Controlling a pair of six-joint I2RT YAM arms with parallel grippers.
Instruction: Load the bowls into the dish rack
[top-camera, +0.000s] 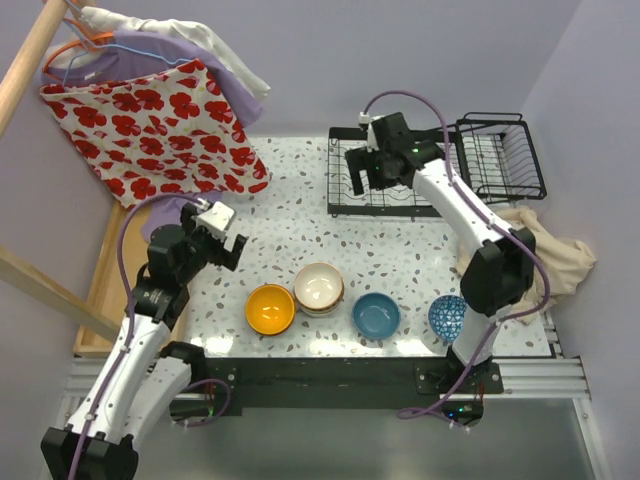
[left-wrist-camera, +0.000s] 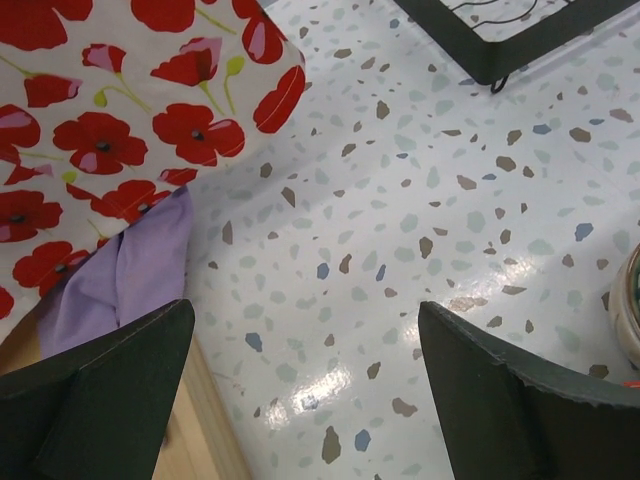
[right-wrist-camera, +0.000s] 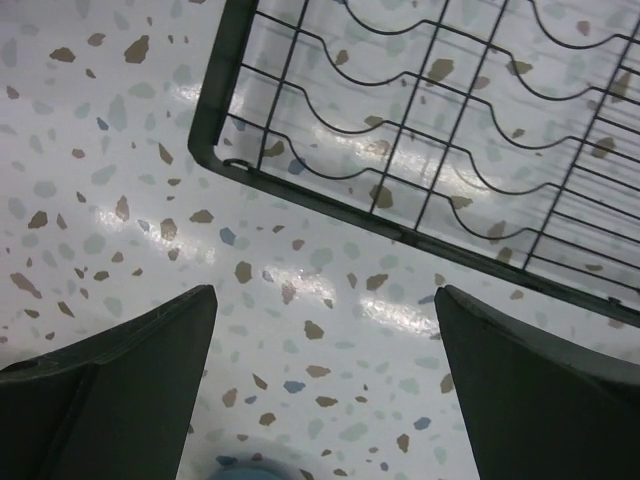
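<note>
L fingers (top-camera: 234, 250) are standing spread wide, gripping nothing. In the wrist view both pads are framing bare speckled desk (left-wrist-camera: 400, 250) w/ nothing btwn them. They're hovering over the desk's left part, just beside the wooden tray (top-camera: 105, 285), whose edge is showing by the left pad. Ahead of them a poppy-print cloth (left-wrist-camera: 100, 130) and a purple cloth (left-wrist-camera: 140, 270) are draping down over the desk's far-left corner.

R fingers (top-camera: 357, 178) are gaping just as wide, also holding nothing. They're hanging above the left end of the dish rack (top-camera: 380, 212). The wrist cam is showing the rack's black rim and wavy wires at the top, w/ bare desk btwn the pads.

The rack is sitting at the far right of the desk, w/ its flat wire section on the left and the higher-walled basket section (top-camera: 500, 155) on the right.

The bowls are sitting in a row along the near edge, all mouth-up and well apart from the rack. L to R:
- The orange-yellow bowl (top-camera: 270, 308) is sitting nearest the L arm.
- The cream bowl (top-camera: 319, 285) is just beside it, stacked on at least one more bowl.
- The blue bowl (top-camera: 376, 316) is sitting next, on its own.
- The blue-white patterned bowl (top-camera: 447, 318) is sitting partly behind the R arm.

A beige cloth (top-camera: 550, 250) is lying bunched at the desk's right edge, beside the R arm.
</note>
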